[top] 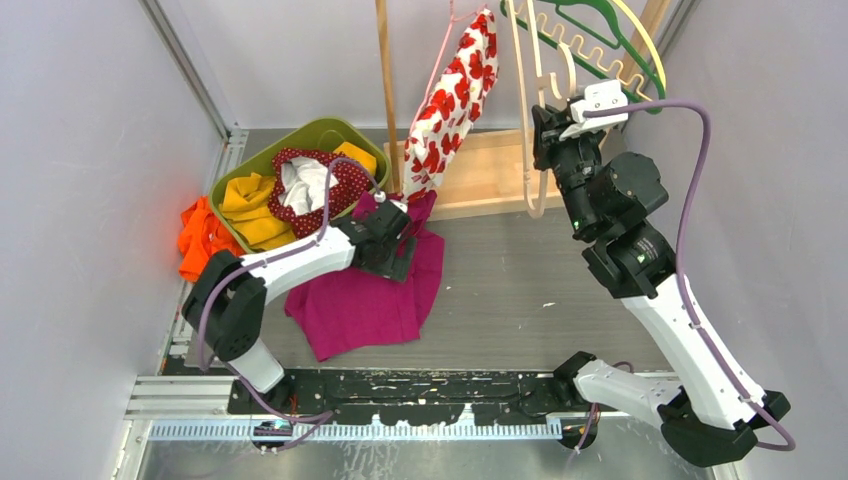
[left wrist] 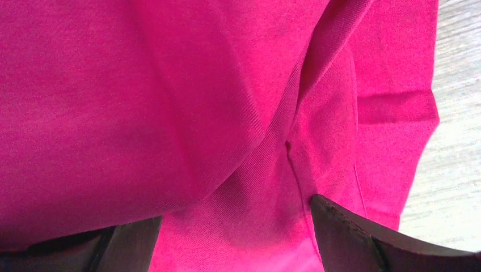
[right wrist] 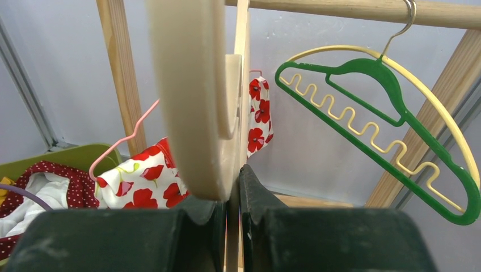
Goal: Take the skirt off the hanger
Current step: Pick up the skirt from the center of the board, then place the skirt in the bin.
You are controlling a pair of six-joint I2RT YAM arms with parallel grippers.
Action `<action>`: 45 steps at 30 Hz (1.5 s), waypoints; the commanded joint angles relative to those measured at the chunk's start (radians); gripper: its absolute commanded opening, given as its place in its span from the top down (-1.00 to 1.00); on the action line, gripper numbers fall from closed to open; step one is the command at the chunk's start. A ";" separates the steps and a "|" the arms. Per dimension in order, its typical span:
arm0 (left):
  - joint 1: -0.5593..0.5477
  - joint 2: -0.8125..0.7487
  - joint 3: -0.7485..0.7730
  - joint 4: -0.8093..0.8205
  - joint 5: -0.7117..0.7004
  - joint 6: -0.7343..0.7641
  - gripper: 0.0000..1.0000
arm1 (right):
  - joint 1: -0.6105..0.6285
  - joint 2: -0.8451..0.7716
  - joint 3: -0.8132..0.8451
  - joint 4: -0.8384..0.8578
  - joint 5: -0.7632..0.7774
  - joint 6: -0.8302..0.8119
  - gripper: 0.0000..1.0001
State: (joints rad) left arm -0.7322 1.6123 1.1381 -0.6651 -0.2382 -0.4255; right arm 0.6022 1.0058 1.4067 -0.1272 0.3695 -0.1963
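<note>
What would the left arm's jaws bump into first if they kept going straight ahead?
Most likely the magenta skirt: it fills the view just ahead of the open jaws, lying on the table. How close is unclear.

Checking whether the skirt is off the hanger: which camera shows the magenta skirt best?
Top external: nearly the whole magenta skirt lies on the table, partly under the left pincer. Left wrist shows only close-up fabric; right wrist shows none of it.
</note>
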 commanded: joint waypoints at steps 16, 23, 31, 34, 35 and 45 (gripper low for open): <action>-0.025 0.267 -0.062 0.271 0.070 -0.077 -0.41 | 0.004 -0.047 -0.040 0.109 -0.001 -0.051 0.99; -0.066 0.154 -0.049 0.176 -0.022 -0.037 1.00 | 0.003 -0.056 -0.052 0.127 -0.005 -0.047 0.99; -0.165 -0.258 0.227 -0.110 -0.146 0.061 1.00 | 0.004 -0.045 -0.064 0.161 -0.012 -0.039 0.99; -0.164 -0.371 0.374 -0.179 -0.231 0.126 1.00 | 0.004 -0.033 -0.060 0.163 -0.016 -0.028 0.99; -0.162 -0.387 0.424 -0.203 -0.275 0.156 1.00 | 0.002 -0.031 -0.058 0.163 -0.019 -0.024 0.99; 0.229 -0.376 0.688 -0.166 -0.206 0.350 1.00 | 0.003 -0.018 -0.035 0.160 -0.041 -0.006 0.99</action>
State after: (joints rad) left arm -0.6327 1.1748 1.7397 -0.8474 -0.4767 -0.1795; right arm 0.6022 0.9863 1.3403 -0.0456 0.3408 -0.2127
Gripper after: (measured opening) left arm 0.089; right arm 0.146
